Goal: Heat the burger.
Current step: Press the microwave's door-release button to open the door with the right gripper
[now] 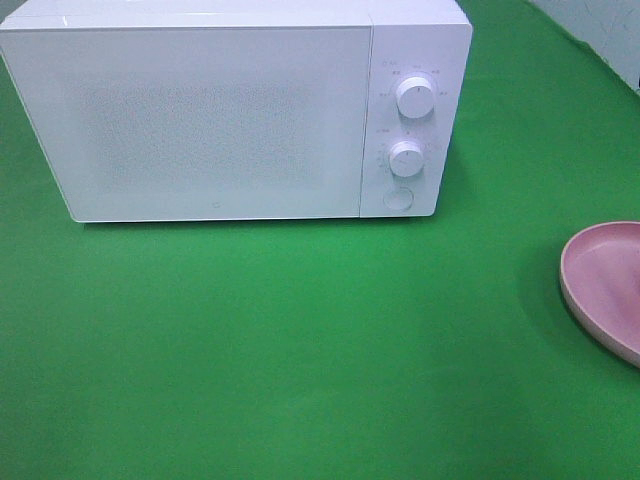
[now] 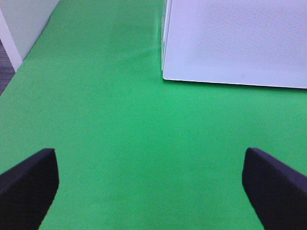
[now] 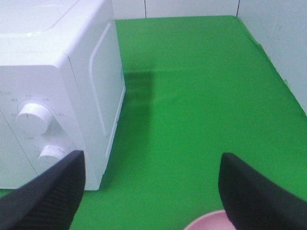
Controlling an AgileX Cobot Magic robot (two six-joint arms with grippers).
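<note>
A white microwave (image 1: 215,120) fills the upper left and centre of the high view. It stands on a green-covered surface (image 1: 300,350), and its frosted, speckled door (image 1: 200,120) is closed flush against the body. That shut door is the one barrier between the open cloth and the oven's inside.

A control strip runs down to the right of the door. It has an upper knob (image 1: 415,97), a lower knob (image 1: 405,158) beneath it and a round button (image 1: 398,198) at the foot.

At the right edge of the frame, well apart from the oven, lies a pink plate (image 1: 605,285), partly cut off by the border. The part of its dish that shows is bare. A patch of pale wall (image 1: 600,30) shows in the upper right corner.

The burger appears in none of the three views, so neither its place nor its look can be told. The clouded door cannot be seen through.

The left pincer (image 2: 149,191) hangs over the green cloth near the microwave's front corner on the door side. Its two black fingers (image 2: 29,187) are spread wide, with only cloth between them.

The right pincer (image 3: 151,191) hangs beside the control end of the oven, both knobs within its camera's sight. Its fingers (image 3: 259,196) are likewise spread and grip nothing. The rim of the pink plate peeks in between them.
</note>
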